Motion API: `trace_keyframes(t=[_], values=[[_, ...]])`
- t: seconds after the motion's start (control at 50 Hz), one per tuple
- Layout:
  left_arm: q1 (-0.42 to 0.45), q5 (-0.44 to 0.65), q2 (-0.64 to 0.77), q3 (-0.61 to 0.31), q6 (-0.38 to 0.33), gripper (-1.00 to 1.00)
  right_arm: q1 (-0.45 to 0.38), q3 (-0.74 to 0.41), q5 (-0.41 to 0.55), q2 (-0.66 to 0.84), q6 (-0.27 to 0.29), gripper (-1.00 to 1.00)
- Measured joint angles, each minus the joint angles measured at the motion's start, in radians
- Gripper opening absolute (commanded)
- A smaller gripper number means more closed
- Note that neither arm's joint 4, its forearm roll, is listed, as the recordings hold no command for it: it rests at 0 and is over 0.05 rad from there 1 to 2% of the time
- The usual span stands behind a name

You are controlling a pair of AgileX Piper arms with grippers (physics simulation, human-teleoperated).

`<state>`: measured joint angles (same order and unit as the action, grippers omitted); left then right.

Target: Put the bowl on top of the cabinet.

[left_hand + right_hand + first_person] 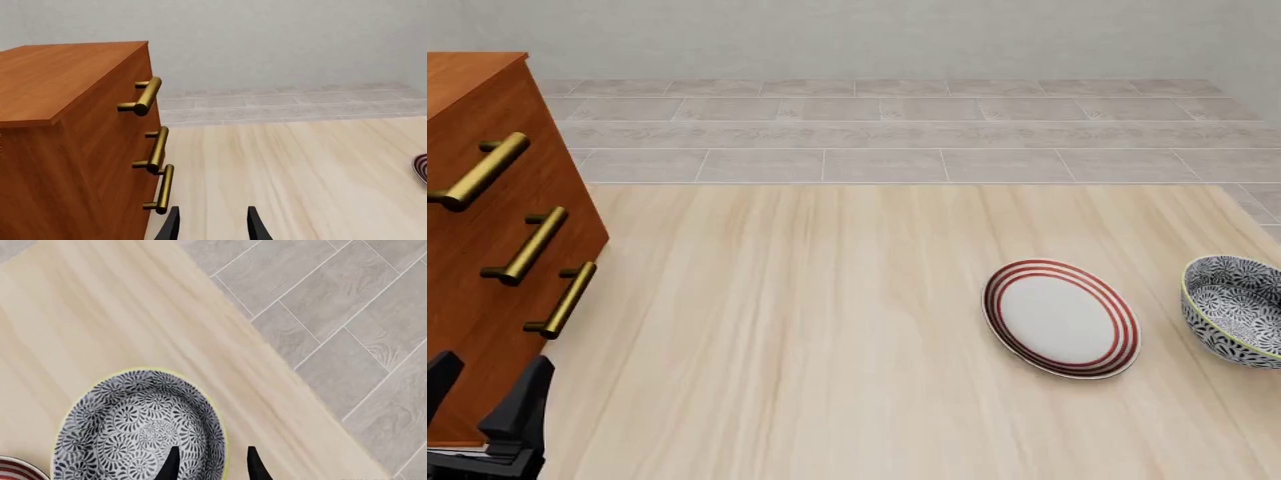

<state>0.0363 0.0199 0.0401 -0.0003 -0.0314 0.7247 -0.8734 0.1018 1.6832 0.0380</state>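
Black fingertips of the left gripper (212, 225) stand apart with bare pale wooden tabletop (300, 170) between them, just beside the large reddish-brown wooden drawer cabinet (60, 125) with its three brass bar handles (155, 150); at the frame's edge a sliver of a red-ringed rim shows.

From the front, the left gripper (481, 400) sits low at the near left corner, against the cabinet (494, 230). Wide bare table lies between it and the flat white plate with red rings (1061, 318). Just beyond the plate, near the table's right edge, sits the deep blue-and-white floral bowl (1236, 308), cut off by the frame. No right arm shows here.

Looking along the right gripper (212, 465), its fingers are parted, one over the bowl's (133, 425) interior, one past its yellowish rim. Whether they touch it, I cannot tell. Grey floor tiles (333, 315) lie past the table edge.
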Motion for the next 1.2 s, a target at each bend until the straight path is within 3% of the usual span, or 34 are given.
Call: trace_keyframes(t=[0.54, 0.92, 0.94, 1.2], values=[[0.0, -0.001, -0.002, 0.0, -0.001, 1.0, 0.001, 0.036, -0.059, 0.053, -0.038, 1.0], [0.001, -0.008, 0.005, 0.0, -0.002, 1.0, 0.016, 0.046, -0.082, 0.081, -0.027, 1.0], [0.001, -0.008, 0.005, 0.0, -0.002, 1.0, 0.017, 0.046, -0.082, 0.081, -0.026, -1.0], [0.0, -0.007, 0.001, 0.0, -0.002, 1.0, 0.018, 0.037, -0.072, 0.064, -0.002, -1.0]])
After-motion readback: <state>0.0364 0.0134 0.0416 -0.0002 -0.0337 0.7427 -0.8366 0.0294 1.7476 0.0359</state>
